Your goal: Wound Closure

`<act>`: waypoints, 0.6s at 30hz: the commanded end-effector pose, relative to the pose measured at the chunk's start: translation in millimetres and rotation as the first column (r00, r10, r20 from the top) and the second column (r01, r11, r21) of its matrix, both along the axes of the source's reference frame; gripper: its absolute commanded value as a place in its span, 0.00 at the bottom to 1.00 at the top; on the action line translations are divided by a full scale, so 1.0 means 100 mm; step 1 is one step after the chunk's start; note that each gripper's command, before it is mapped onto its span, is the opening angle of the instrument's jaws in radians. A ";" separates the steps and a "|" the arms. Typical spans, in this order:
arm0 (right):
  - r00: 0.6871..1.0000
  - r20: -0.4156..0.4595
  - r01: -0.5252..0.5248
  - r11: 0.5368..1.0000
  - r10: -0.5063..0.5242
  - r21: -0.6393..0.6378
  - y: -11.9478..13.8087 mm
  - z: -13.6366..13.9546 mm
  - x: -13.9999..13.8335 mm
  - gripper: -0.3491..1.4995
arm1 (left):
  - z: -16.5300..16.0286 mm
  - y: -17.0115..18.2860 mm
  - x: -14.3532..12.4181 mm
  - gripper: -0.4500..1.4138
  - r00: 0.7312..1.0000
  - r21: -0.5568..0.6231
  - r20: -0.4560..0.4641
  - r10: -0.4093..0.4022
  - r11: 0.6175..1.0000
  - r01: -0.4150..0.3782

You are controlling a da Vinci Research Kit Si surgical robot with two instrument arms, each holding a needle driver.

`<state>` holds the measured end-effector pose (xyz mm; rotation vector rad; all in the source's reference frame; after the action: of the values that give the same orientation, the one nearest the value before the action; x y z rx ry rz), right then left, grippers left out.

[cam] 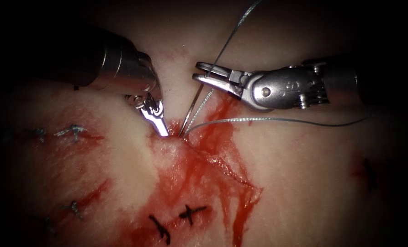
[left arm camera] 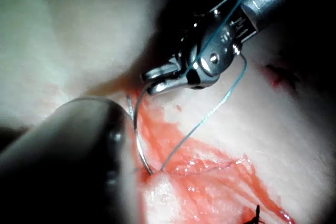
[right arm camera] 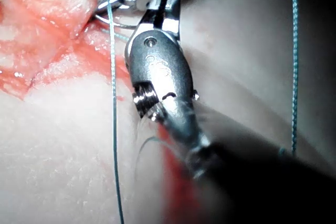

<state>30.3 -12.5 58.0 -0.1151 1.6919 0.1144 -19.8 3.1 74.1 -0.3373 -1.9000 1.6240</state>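
Old grey-blue stitches (cam: 73, 131) sit in a row near the left edge of the tissue (cam: 304, 183), with two more knots (cam: 76, 209) lower down toward the bottom-left corner. Two black marks lie near the bottom edge, a small cross (cam: 192, 212) and just left of it a hooked stroke (cam: 160, 227). A dim dark mark (cam: 370, 174) ringed with red sits near the right edge, well apart from the rest.

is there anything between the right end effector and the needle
Nothing visible. The right end effector stands open just above the needle, whose lower end sits in the tissue at the cut. Only the thread runs close by. The left end effector presses beside that spot.
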 end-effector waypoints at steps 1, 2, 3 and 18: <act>1.000 -0.005 0.005 1.000 -0.005 0.014 0.001 0.003 0.007 0.00 | 0.005 -0.001 -0.005 0.00 1.000 0.000 0.000 0.000 1.000 0.000; 1.000 -0.008 0.003 1.000 -0.003 0.014 0.001 0.004 0.006 0.00 | 0.005 -0.001 -0.005 0.00 1.000 0.000 0.000 0.000 1.000 0.000; 1.000 -0.012 0.003 1.000 -0.003 0.026 0.002 0.004 0.006 0.00 | 0.005 -0.001 -0.005 0.00 1.000 0.000 0.000 0.000 1.000 0.000; 0.996 -0.084 -0.001 0.988 0.014 0.155 0.002 0.009 0.004 0.00 | 0.006 -0.002 -0.005 0.00 1.000 -0.001 0.000 0.000 1.000 0.000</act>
<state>29.9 -12.2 58.6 -0.0014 1.7602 0.2625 -19.9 2.9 74.1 -0.3376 -1.8990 1.6244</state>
